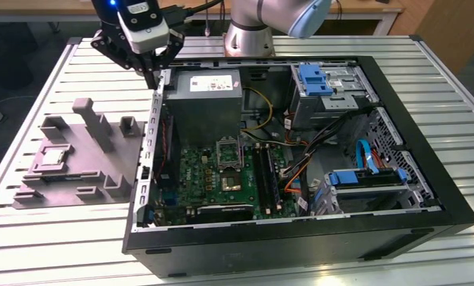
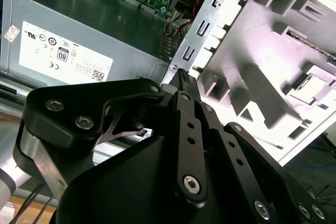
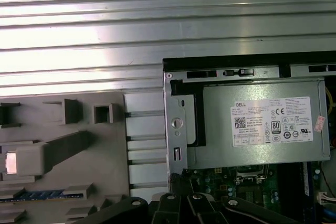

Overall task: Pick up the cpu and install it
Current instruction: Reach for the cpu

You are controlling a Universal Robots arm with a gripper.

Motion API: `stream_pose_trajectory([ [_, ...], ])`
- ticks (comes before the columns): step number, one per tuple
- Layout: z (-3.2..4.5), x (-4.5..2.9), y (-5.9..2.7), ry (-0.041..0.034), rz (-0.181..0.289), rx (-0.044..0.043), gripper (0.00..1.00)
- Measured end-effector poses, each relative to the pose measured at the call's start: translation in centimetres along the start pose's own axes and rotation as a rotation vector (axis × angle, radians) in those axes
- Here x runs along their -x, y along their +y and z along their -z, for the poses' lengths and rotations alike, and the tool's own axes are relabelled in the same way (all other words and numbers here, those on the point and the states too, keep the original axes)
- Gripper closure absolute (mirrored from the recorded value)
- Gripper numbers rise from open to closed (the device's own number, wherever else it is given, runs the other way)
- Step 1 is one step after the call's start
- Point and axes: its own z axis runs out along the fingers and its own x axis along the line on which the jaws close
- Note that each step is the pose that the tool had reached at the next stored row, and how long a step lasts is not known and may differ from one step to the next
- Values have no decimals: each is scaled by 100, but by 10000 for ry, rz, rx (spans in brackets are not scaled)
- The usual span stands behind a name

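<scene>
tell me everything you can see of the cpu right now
The cpu is a small, thin, flat square with a silvery, metal-looking top. It lies flat, face up, in a raised seat of the grey holder tray on the exterior view's left, outside the computer case. Only the tray touches it. The gripper hangs apart from it, beside the case's edge.

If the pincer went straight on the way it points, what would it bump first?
Most likely the computer case's metal edge rail, right beside the power supply; the pincer points down at its corner. Depth is unclear, so it might just miss.
</scene>
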Motion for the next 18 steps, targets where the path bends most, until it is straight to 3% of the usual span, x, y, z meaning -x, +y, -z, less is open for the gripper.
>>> stream_pose_trajectory([
  [18, -1, -59, -5, -1, 0, 0, 89],
])
